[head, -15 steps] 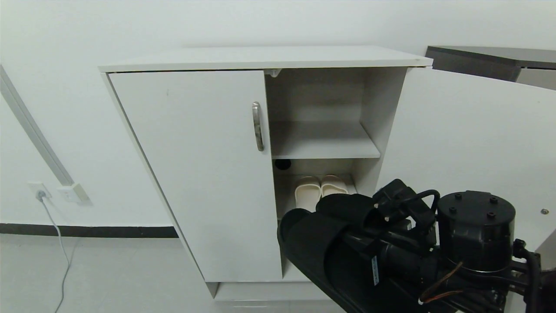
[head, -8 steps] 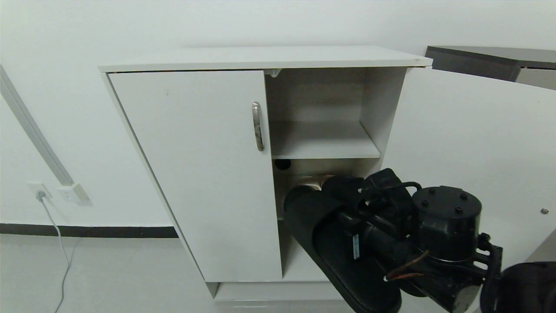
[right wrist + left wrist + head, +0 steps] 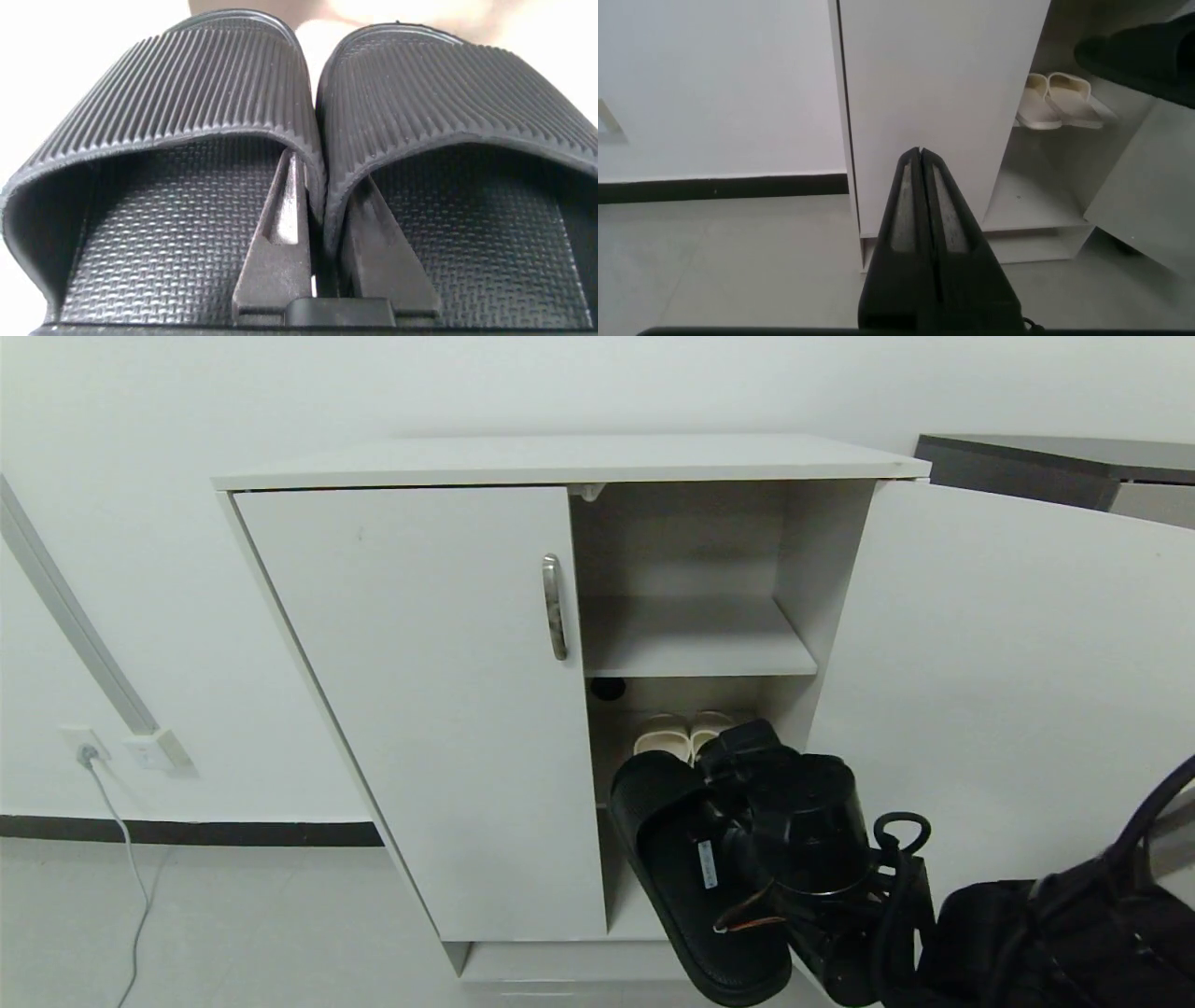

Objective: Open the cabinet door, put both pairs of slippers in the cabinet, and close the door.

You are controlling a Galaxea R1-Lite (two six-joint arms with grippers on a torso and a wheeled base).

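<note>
Though they look light and bendy, black slippers [image 3: 674, 882]: best held by adjoining inner edges.
Right claw [image 3: 325, 187]: clamped there.
Left claw [image 3: 920, 163]: together, empty.

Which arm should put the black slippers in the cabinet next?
Right. The right arm has its jaws shut on the black slippers, held at the open lower compartment, in front of the cream slippers. The left arm hangs back, jaws shut on nothing.
</note>
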